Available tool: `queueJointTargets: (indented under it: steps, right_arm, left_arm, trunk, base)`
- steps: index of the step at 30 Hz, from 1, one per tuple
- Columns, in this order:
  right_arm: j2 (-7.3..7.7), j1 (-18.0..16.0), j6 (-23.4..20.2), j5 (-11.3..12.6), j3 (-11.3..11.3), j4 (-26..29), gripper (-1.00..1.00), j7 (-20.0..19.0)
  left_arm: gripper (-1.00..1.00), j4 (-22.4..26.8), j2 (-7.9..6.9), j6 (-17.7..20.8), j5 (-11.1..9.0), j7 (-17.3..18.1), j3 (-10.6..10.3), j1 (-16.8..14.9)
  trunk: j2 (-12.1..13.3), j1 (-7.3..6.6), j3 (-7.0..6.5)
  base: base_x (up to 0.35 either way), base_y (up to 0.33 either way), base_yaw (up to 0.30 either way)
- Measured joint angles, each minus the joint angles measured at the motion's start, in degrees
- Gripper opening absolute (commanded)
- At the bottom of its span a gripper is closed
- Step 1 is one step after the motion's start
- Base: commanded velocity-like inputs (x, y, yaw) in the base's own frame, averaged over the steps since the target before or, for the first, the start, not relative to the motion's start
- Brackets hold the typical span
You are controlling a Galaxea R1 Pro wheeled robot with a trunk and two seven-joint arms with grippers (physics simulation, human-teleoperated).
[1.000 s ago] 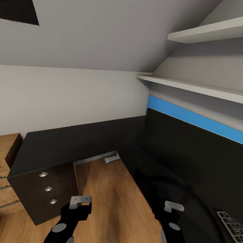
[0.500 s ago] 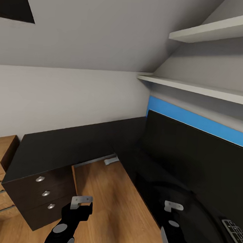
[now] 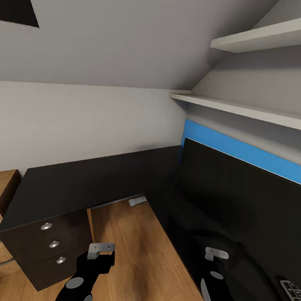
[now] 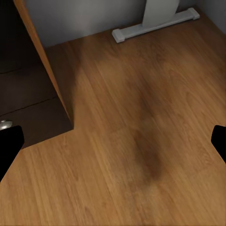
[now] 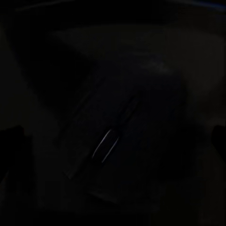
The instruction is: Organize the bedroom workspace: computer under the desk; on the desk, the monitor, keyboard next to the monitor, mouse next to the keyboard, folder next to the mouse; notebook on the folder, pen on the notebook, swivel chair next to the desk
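The left pincer (image 3: 101, 251) is hanging released and empty over the floor (image 3: 134, 240), in the inner angle of the L-shaped surface (image 3: 75, 185). Its wrist view is showing the two fingertips (image 4: 8, 147) spread wide above bare boards, with the drawer unit (image 3: 48, 246) to one side and the white foot (image 4: 155, 21) of the leg beyond.

The right pincer (image 3: 216, 254) is hovering over the glossy black top near its front edge. Its wrist view is very dark, but the fingers seem to be parted at either side and grasping nothing. Between them a rounded dark shape with a pale slit, probably the mouse (image 5: 117, 141), is lying on the surface.

The monitor (image 3: 246, 194) is standing along the back edge to the right, and the keyboard (image 3: 293, 289) is peeking in at the near right corner, in front of the monitor.

If the mouse is the step in hand, the right pincer is needing to come straight down with the fingers straddling the mouse's narrow sides, not its length. It should be closing gently, since the rounded shell could be squirting out on so slick a top. The carry toward the keyboard should be staying low and clear of the monitor's base.
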State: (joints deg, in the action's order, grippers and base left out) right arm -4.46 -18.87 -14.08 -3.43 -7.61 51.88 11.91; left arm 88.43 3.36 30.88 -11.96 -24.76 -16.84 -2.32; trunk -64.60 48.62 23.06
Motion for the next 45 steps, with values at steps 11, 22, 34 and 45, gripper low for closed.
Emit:
queueJointTargets:
  steps: [11, 22, 34, 45]
  right_arm:
    - [-0.06, -0.01, -0.13, 0.06, -0.31, 0.06, 1.00, -0.03]
    - [-0.07, -0.01, -0.18, -0.15, -0.35, 0.06, 1.00, 0.08]
    - [-0.05, -0.02, -0.43, 0.23, -0.37, 0.18, 1.00, 0.14]
    - [-0.07, -0.02, -0.40, 2.23, -0.33, 0.08, -1.00, -0.02]
  left_arm:
    - [1.00, 0.00, 0.00, 0.00, 0.00, 0.00, -0.03, 0.00]
    - [1.00, 0.01, 0.00, 0.07, 0.00, 0.00, -0.03, 0.00]
    - [1.00, 0.01, 0.00, 0.09, 0.00, 0.00, -0.02, 0.00]
    - [1.00, 0.00, 0.00, 0.08, 0.00, 0.00, -0.04, 0.00]
  trunk:
    - [0.00, 0.00, 0.00]
    - [0.00, 0.00, 0.00]
    - [0.00, 0.00, 0.00]
    - [0.01, 0.00, 0.00]
  base:
    - [0.010, 0.000, 0.000]
    - [0.069, 0.000, 0.000]
    - [0.002, 0.000, 0.000]
    - [0.000, 0.000, 0.000]
